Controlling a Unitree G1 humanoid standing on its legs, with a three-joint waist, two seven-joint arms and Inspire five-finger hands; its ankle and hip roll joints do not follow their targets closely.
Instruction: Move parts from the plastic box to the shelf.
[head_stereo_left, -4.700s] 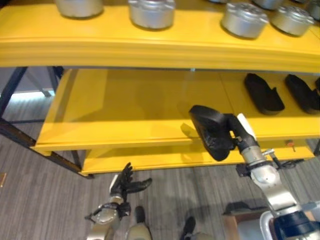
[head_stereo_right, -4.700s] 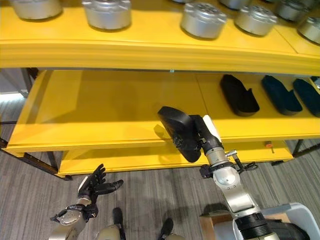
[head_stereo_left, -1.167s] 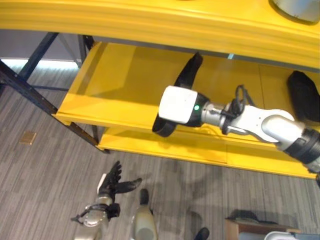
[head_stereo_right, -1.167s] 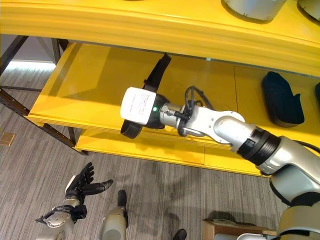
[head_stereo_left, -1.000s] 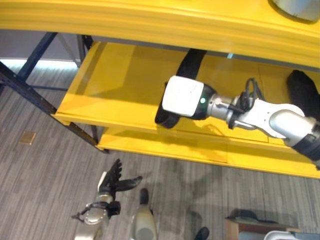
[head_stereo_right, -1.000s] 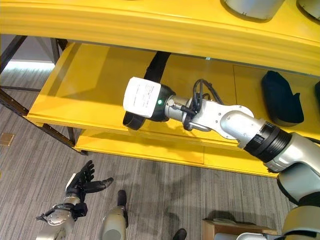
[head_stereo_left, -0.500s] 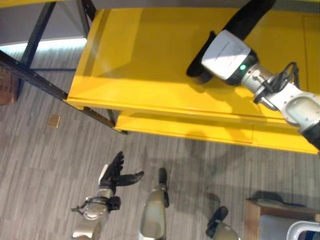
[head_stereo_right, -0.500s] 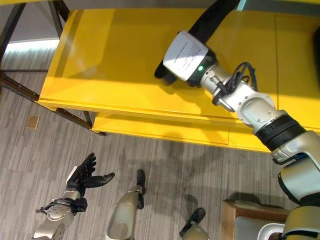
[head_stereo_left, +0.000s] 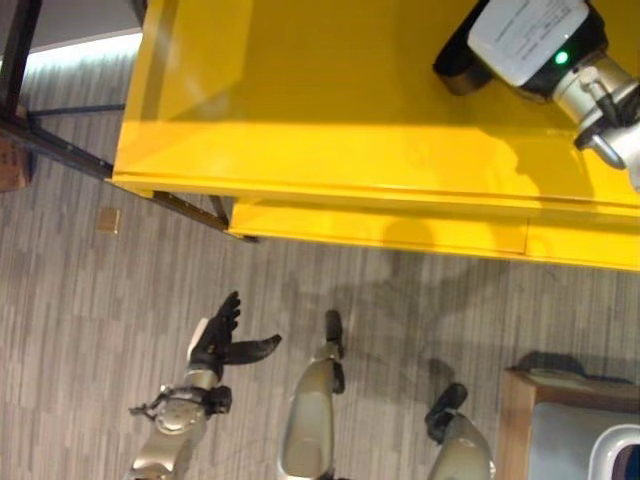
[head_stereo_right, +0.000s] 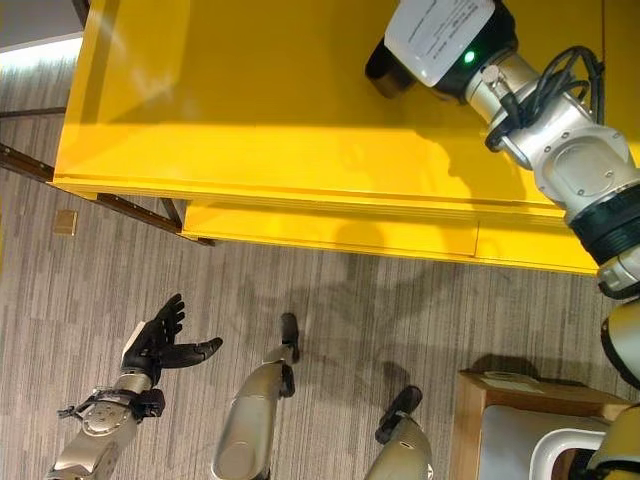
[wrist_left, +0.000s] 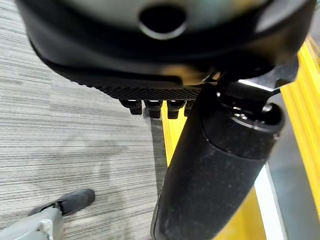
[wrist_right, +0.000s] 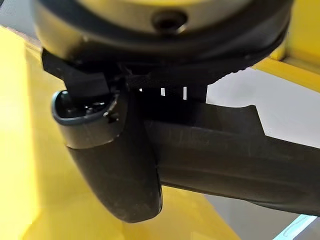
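A long black moulded part (wrist_right: 215, 152) lies in my right hand (wrist_right: 116, 167), whose thumb and fingers are curled round it. In the eye views only the part's rounded end (head_stereo_right: 386, 68) shows past the white-labelled wrist block, low over the yellow shelf board (head_stereo_left: 300, 110), deep in toward the back. My left hand (head_stereo_left: 222, 342) hangs low over the grey floor, well in front of the shelf, fingers straight and thumb spread, with nothing in it. The rim of the pale plastic box (head_stereo_left: 612, 452) shows at the lower right corner.
A lower yellow shelf edge (head_stereo_left: 380, 226) juts out under the main board. Dark steel frame bars (head_stereo_left: 60, 150) run at the shelf's left end. A brown box (head_stereo_right: 520, 398) sits on the floor beside the plastic box. A small tan tile (head_stereo_left: 108, 220) lies on the floor.
The camera has tipped further down toward the floor. My right arm has carried the black part deeper over the shelf board. The left hand has kept its pose.
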